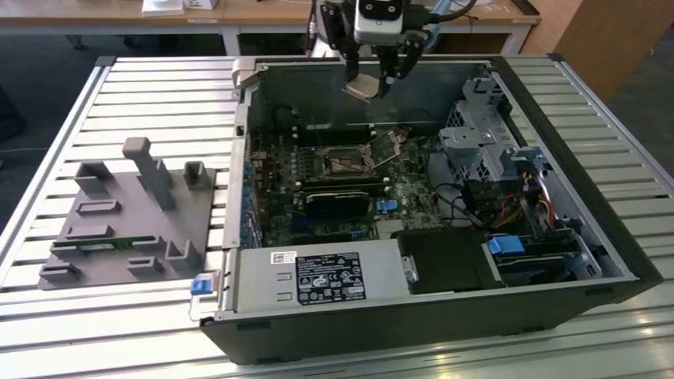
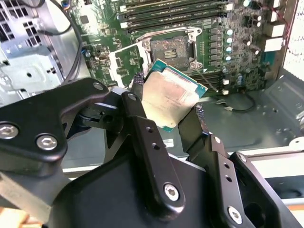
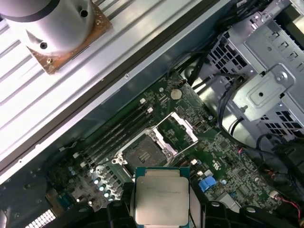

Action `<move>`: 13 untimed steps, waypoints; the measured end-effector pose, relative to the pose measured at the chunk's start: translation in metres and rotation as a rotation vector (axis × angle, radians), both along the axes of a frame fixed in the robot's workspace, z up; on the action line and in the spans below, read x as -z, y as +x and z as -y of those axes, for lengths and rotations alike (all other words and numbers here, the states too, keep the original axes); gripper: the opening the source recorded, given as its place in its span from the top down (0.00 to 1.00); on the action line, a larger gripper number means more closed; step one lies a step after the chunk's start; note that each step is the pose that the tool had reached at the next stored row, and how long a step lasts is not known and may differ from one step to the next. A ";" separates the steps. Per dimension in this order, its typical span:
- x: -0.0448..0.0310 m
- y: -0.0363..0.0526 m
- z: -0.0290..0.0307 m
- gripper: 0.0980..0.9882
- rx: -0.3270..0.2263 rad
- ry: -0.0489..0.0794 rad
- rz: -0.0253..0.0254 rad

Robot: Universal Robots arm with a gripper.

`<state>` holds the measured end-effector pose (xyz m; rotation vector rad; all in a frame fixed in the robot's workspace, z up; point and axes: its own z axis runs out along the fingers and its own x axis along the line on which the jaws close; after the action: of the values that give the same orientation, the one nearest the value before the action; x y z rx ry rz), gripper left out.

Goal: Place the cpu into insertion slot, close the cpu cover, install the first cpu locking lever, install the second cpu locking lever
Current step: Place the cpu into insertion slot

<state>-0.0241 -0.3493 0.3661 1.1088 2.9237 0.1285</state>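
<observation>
From my station I saw a table (image 1: 63, 103) of pale metal slats under even light. Beyond it stood a wooden desk (image 1: 263, 14) carrying white boxes (image 1: 179, 6), and at the exterior view's right a brown wooden cabinet (image 1: 616, 39) beside grey floor (image 1: 655, 110).

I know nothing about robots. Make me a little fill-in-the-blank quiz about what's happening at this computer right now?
1. The gripper is shut on a square ____.
2. The socket on the green board is ____.
3. The socket's metal cover is flipped ____.
Missing words: chip; empty; open.
</observation>
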 end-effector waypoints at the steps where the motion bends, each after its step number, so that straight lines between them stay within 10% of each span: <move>1: 0.0001 0.0000 0.0000 0.50 0.013 0.000 0.0000; 13: 0.0013 0.0000 0.0000 0.50 0.197 -0.001 0.0000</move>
<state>-0.0241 -0.3493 0.3648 1.3870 2.7932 0.1235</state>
